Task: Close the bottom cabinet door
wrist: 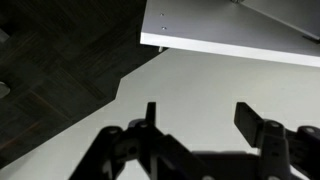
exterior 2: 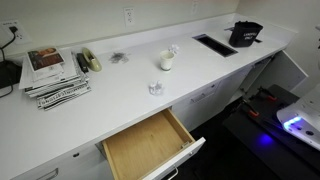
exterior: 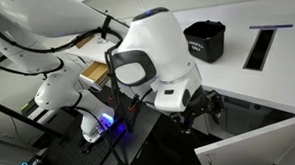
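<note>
The bottom cabinet door (wrist: pixel 205 80) is a large plain white flat panel that fills the middle of the wrist view and stands open. My gripper (wrist: pixel 197 110) is open and empty, with both dark fingers right in front of the panel's face. I cannot tell whether they touch it. In an exterior view the gripper (exterior: pixel 194 107) hangs below the counter, just above the open white door (exterior: pixel 250 152). In the wide exterior view the door (exterior 2: pixel 293 68) juts out under the counter's right end, and the gripper is hidden.
A white cabinet edge with small holes (wrist: pixel 230 25) is above the door. Dark carpet (wrist: pixel 60 70) lies to the left. A wood-lined drawer (exterior 2: pixel 150 145) stands pulled out. A black bin (exterior 2: pixel 245 33) and a slot (exterior 2: pixel 213 44) are on the counter.
</note>
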Robot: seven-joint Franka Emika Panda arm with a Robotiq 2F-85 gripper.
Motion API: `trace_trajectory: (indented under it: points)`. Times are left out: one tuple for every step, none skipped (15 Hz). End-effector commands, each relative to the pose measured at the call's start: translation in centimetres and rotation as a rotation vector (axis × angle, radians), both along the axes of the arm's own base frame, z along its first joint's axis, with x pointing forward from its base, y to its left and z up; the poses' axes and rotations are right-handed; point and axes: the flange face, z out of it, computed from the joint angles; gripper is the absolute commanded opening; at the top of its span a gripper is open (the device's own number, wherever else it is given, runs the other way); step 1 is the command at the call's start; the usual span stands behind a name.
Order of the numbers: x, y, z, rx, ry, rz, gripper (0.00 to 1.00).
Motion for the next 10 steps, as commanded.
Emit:
trace_trajectory:
  points:
    - [0.6,-4.4,-2.6,-0.004,-0.001,-0.057,0.51]
    - [0.8,-5.2,-3.5,0.001,0.005,-0.068,0.42]
    - [0.8,-5.9,-4.4,0.006,0.008,-0.076,0.36]
    - [0.8,-6.5,-5.3,0.015,0.009,-0.087,0.27]
    - [0.9,-7.1,-6.5,0.026,0.004,-0.091,0.2]
    - [0.8,-7.5,-7.4,0.034,-0.004,-0.1,0.12]
    - [0.8,-7.9,-8.3,0.044,-0.015,-0.108,0.05]
    - [0.7,-8.3,-9.1,0.057,-0.031,-0.116,0.01]
    - [0.5,-8.7,-9.7,0.066,-0.042,-0.127,0.0]
    - [0.2,-9.1,-10.4,0.076,-0.051,-0.144,0.0]
